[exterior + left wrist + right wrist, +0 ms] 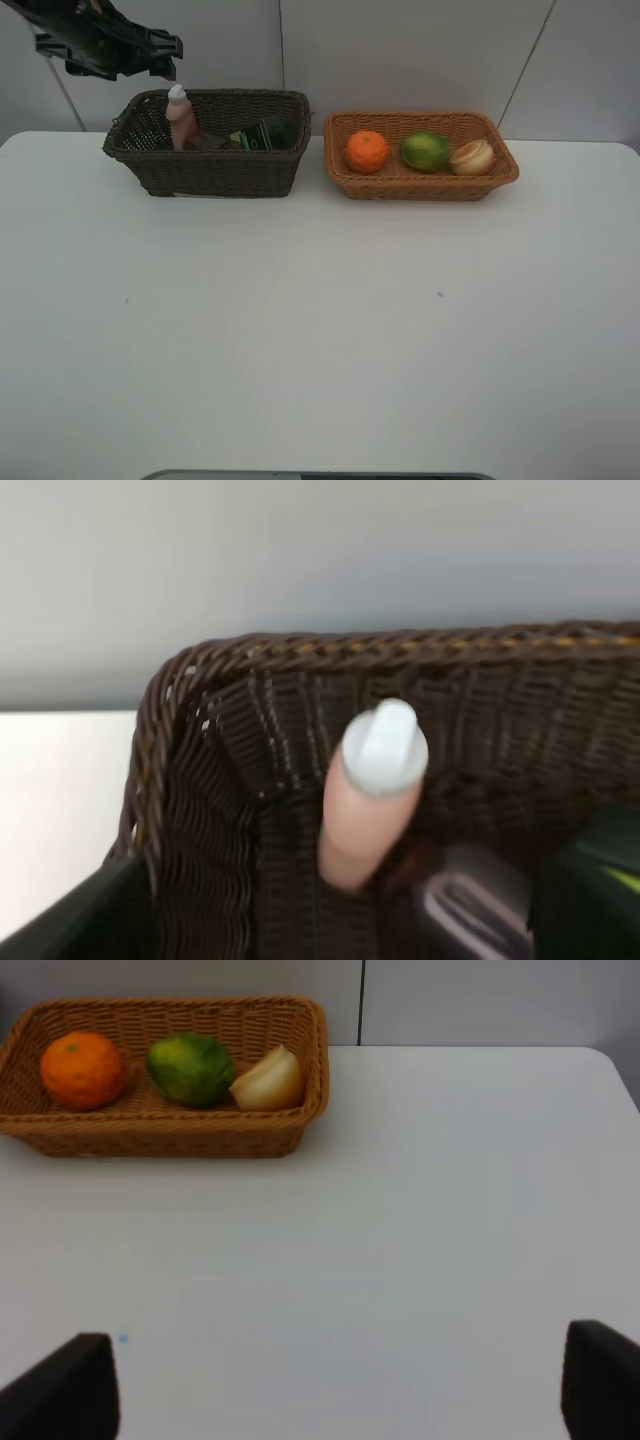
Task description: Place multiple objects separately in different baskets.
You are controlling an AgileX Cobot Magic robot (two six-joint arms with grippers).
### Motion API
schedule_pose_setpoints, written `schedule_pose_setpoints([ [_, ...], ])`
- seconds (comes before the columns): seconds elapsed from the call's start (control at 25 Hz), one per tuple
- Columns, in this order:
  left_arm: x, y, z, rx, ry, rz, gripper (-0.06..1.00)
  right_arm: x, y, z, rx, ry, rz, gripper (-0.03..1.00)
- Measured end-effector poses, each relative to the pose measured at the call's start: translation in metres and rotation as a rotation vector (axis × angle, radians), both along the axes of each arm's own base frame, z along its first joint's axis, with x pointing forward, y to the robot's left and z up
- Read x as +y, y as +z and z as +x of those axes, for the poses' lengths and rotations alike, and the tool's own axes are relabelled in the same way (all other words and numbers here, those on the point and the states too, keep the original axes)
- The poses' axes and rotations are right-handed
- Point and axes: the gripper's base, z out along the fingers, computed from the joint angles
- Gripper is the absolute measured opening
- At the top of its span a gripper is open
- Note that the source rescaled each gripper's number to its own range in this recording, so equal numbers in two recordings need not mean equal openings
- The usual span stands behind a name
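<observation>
A plain white bench [320, 330] fills most of the exterior high view, with a pale grey panelled wall [420, 50] behind it. Two small dark specks mark the bench surface near the middle.

At the upper left of that view sits the dark brown basket [215, 170], the deeper of the two. The slim pink bottle [179, 118] stands upright at its left end, white cap on top, rising above the rim. Beside it the dark green pump bottle [265, 133] lies tilted inside the same basket. The left wrist view shows something greyish low in the basket next to the pink bottle, too blurred to name.

Just to the right, apart from the first basket, is the shallower orange-tan basket [420, 185]. It holds the orange [366, 151] at its left, the green fruit [425, 151] in the middle, and a pale yellowish fruit [472, 157] at its right, all three in a row.

The left end effector [150, 55] hangs in the upper left corner of the frame, above and just left of the pink bottle, jaws spread wide, holding nothing.

The right end effector [340, 1385] shows only in its wrist view, its two dark fingertips [70, 1385] at the lower corners, standing far apart over bare bench, gripping nothing.
</observation>
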Motion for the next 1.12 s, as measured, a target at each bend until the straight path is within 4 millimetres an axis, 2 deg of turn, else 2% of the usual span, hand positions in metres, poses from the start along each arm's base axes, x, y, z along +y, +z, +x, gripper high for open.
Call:
schedule_pose_setpoints([
  [0.28,0.007,0.03,-0.061,0.002,-0.047,0.001,0.97,0.0,0.0,0.0,0.0,0.0,0.0,0.87],
  [0.48,0.015,0.06,-0.107,0.005,-0.057,0.013,0.97,0.0,0.0,0.0,0.0,0.0,0.0,0.87],
  [0.64,0.023,0.094,-0.155,-0.044,-0.053,0.011,0.97,0.0,0.0,0.0,0.0,0.0,0.0,0.87],
  [0.76,0.029,0.111,-0.192,-0.06,-0.047,0.01,0.97,0.0,0.0,0.0,0.0,0.0,0.0,0.87],
  [0.92,0.037,0.124,-0.242,-0.075,-0.039,0.01,0.97,0.0,0.0,0.0,0.0,0.0,0.0,0.87],
  [1.12,0.047,0.126,-0.299,-0.09,-0.034,0.013,0.97,0.0,0.0,0.0,0.0,0.0,0.0,0.87],
])
